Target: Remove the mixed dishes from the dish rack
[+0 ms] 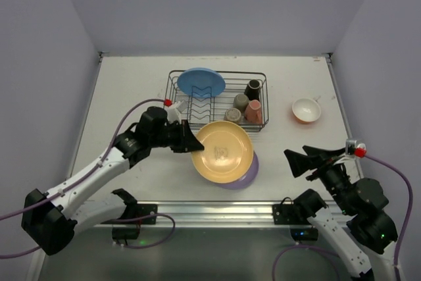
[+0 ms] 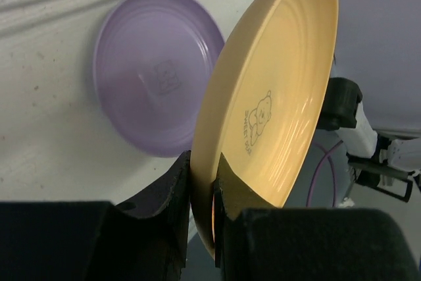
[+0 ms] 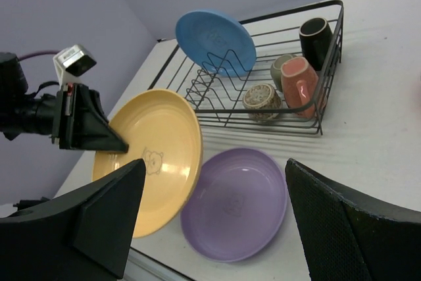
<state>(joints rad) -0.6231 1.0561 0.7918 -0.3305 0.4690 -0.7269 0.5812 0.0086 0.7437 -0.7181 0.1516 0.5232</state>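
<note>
Pale lilac-grey walls (image 1: 217,4) close in a white table (image 1: 131,97), which has a metal rail (image 1: 217,212) along its near edge. The right arm's base is cut off at the bottom of the top view.

The rack (image 1: 187,113) sits at the middle of the table, toward the far side. A blue plate (image 1: 200,82) stands upright among the prongs at its left end.

Just in front of the rack, the left gripper (image 1: 194,144) pinches the left rim of the yellow plate (image 1: 222,151) between both fingers (image 2: 174,189) and holds it tilted. In the left wrist view the fingers cover the pinched stretch of rim.

The purple plate (image 1: 248,174) lies flat on the table under the yellow plate. From above only a crescent of it shows at the lower right; the right wrist view shows most of it. Whether the two plates touch cannot be told.

The bowl (image 1: 306,110) stands on the table to the right of the rack, apart from it.

Four cups sit in the rack's right end: dark brown (image 1: 253,89) at the far corner, then olive (image 1: 241,102), pink (image 1: 254,111) and beige (image 1: 233,115). In the right wrist view the pink cup half hides the olive one.

The right gripper (image 1: 301,158) hangs near the table's front right with its fingers spread wide and nothing in them.
</note>
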